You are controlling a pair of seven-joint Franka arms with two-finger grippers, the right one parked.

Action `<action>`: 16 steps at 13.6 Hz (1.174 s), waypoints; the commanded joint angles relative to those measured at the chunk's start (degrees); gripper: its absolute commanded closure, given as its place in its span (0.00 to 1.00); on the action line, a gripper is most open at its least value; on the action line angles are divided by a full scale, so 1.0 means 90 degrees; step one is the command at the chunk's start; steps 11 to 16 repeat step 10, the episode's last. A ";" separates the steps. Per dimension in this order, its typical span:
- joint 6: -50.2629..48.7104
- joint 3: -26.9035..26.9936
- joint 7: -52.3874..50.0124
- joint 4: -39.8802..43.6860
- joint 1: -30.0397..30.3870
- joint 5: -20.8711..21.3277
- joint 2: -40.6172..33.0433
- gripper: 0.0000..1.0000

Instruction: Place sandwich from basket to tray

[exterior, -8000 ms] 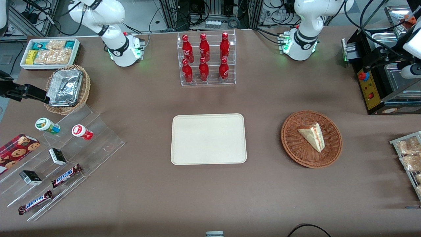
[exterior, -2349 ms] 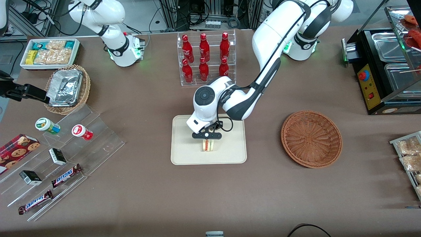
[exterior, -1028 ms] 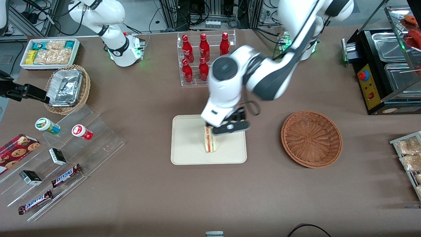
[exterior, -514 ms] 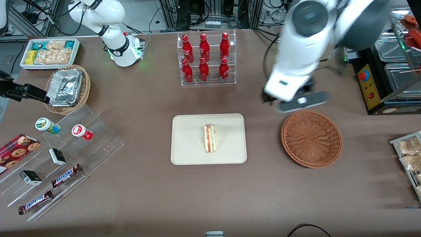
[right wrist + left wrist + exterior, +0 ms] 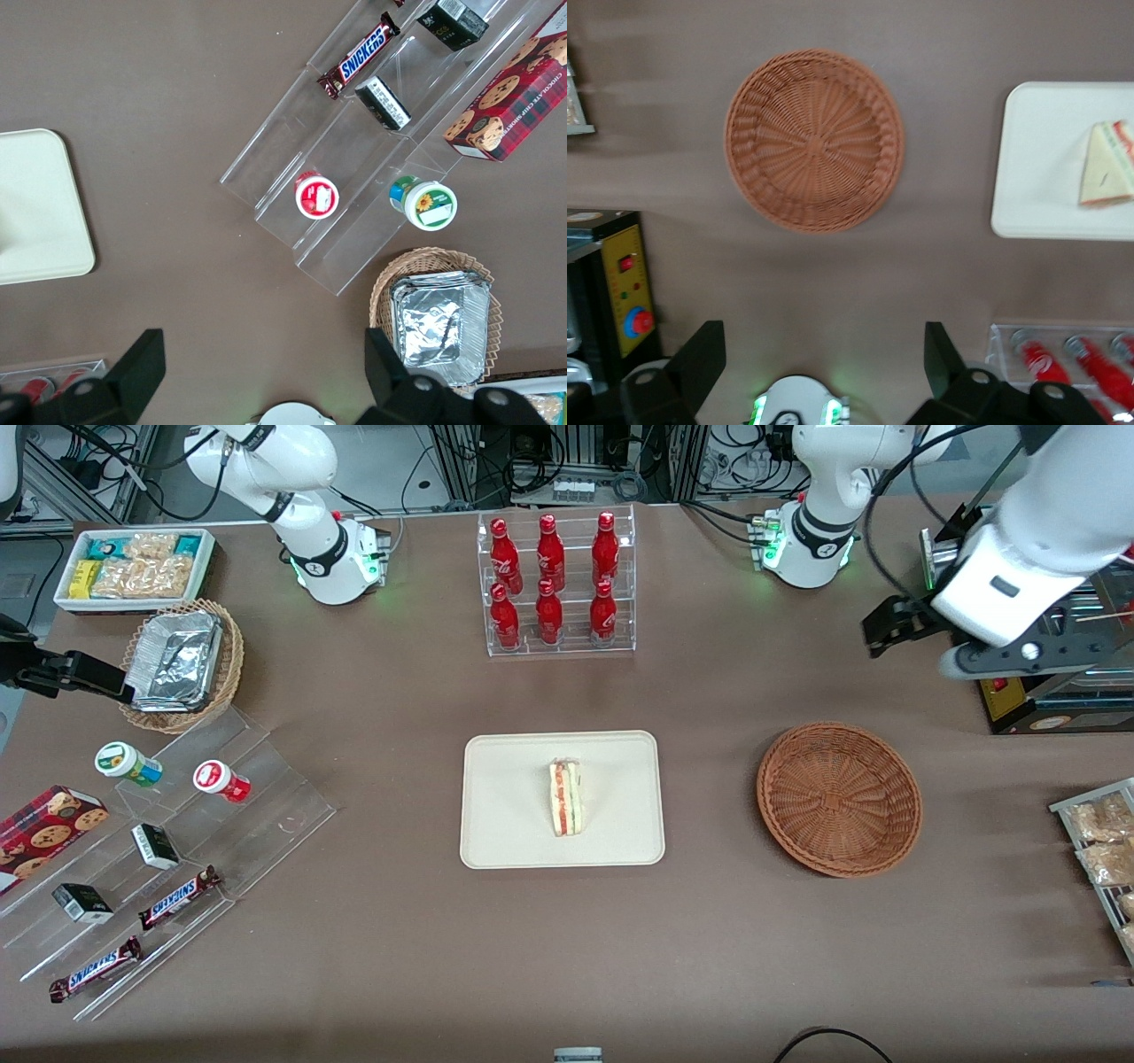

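Sandwich: we see the sandwich (image 5: pixel 565 797) standing on its edge near the middle of the tray, red and green filling layers facing up; nothing touches it. In the left wrist view it (image 5: pixel 1107 166) shows as a pale wedge on the tray.

Tray: the tray (image 5: pixel 505 833) lies flat on the brown table (image 5: pixel 567 957), nearer to the front camera than the bottle rack. We also see one end of it (image 5: pixel 1028 177) from the wrist camera.

Basket: the basket (image 5: pixel 839 798) sits beside the tray, toward the working arm's end of the table, apart from it. We find nothing inside it; its woven floor (image 5: pixel 814 140) is bare in the wrist view.

Gripper: the gripper (image 5: pixel 957 651) hangs high above the table at the working arm's end, farther from the front camera than the basket and well apart from the sandwich. In the wrist view its two fingers (image 5: pixel 700 363) stand spread wide, and we see nothing between them.

Bottle rack: a clear rack of red bottles (image 5: pixel 554 584) stands farther from the front camera than the tray.

Control box: a black box with a yellow panel and a red button (image 5: pixel 997 664) sits just below the gripper in the front view.

Snack shelf: clear steps with chocolate bars and small cups (image 5: pixel 168 850) lie toward the parked arm's end.
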 commanded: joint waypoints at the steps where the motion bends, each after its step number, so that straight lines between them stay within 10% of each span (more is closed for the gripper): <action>1: 0.0006 -0.0058 0.0448 -0.0527 0.0432 -0.0094 -0.0399 0.01; 16: -0.0257 0.0742 0.1279 -0.0547 0.0522 -0.0006 -0.0389 0.01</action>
